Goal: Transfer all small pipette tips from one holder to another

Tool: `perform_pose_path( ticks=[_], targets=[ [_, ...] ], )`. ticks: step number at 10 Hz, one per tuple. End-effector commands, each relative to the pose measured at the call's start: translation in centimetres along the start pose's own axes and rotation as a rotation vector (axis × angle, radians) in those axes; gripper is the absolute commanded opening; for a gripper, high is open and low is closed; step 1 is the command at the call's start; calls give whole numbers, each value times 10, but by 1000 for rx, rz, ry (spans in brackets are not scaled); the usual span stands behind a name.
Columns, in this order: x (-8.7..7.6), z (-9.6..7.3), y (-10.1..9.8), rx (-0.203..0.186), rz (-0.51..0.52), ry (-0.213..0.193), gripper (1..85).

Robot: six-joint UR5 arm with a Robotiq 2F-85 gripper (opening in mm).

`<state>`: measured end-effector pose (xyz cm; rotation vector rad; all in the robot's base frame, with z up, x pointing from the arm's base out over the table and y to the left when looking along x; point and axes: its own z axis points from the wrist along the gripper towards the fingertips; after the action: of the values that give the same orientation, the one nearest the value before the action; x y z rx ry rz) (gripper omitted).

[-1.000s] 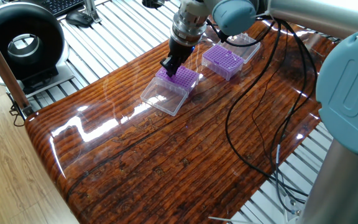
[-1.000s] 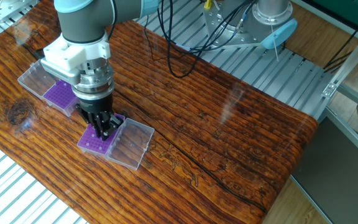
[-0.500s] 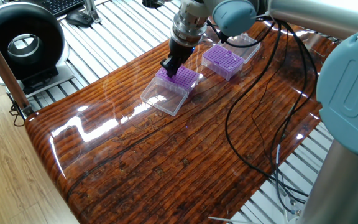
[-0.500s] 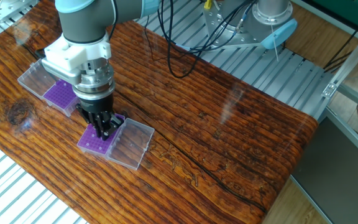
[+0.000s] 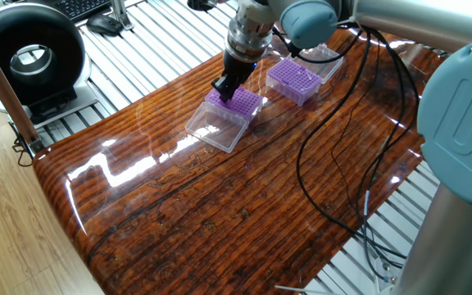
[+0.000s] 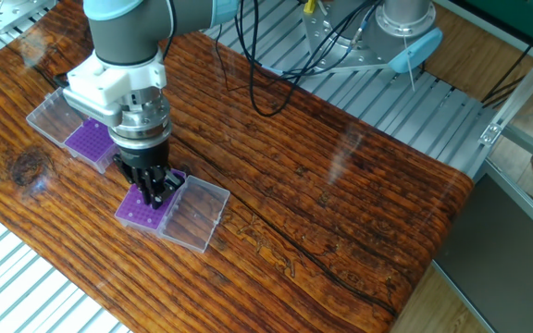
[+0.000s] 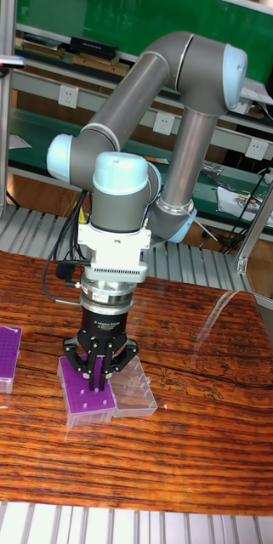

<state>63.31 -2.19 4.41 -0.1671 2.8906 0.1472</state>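
Note:
Two purple holders sit on the wooden table, each with a clear lid folded open beside it. A few small pipette tips [image 6: 133, 214] show as pale specks on the nearer holder [image 5: 245, 102] [image 7: 83, 397]. My gripper [image 5: 222, 88] [image 6: 159, 197] [image 7: 97, 382] points straight down onto that holder, near the edge by its lid [image 6: 195, 215]. Its fingers are partly open; no tip can be made out between them. The second holder [image 5: 292, 79] [image 6: 87, 141] [image 7: 0, 347] stands apart, untouched.
Black cables [image 5: 334, 164] trail across the table from the arm. The arm's large base [image 5: 461, 147] stands at one corner. A black round device [image 5: 27, 53] and a keyboard [image 5: 84, 8] lie beyond the table on the metal slats.

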Motion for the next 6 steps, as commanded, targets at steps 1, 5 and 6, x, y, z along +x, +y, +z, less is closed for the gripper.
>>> perform_pose_path(
  ticks=[1,5,6],
  targets=[
    [0,-1,-3,-9,6,-3,217],
    [-2,-3,2,-17,11,-3,217],
    [-3,-2,4,-20,13,-5,217]
  ],
)
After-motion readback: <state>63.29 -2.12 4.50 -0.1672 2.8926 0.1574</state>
